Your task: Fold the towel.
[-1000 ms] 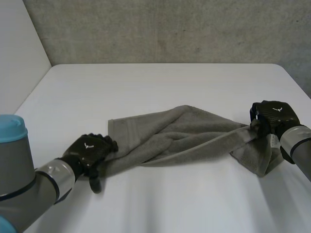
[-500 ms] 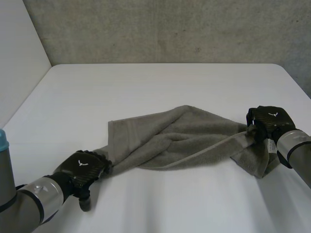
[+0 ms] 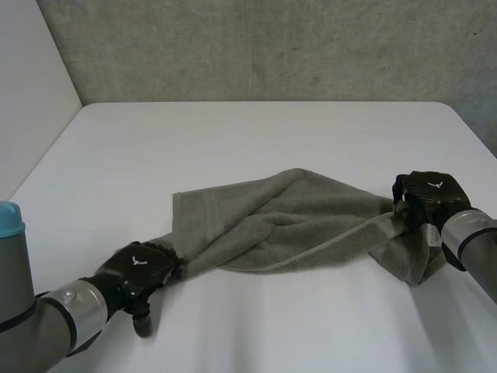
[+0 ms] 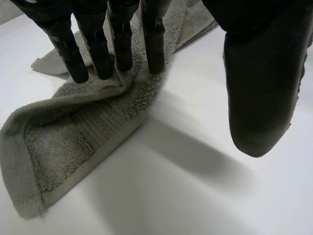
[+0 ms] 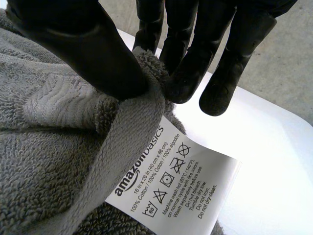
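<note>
Towel (image 3: pixel 272 221), one edge in right hand (image 3: pixel 428 199).

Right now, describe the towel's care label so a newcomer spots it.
On the white table lies a grey towel, one end pinched by the right hand. Beside that hand's thumb a care label hangs from the towel's hem: the only white, printed patch on it.

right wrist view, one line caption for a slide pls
Right hand pinches the grey towel's hem between thumb and fingers, right by its white care label.
</note>
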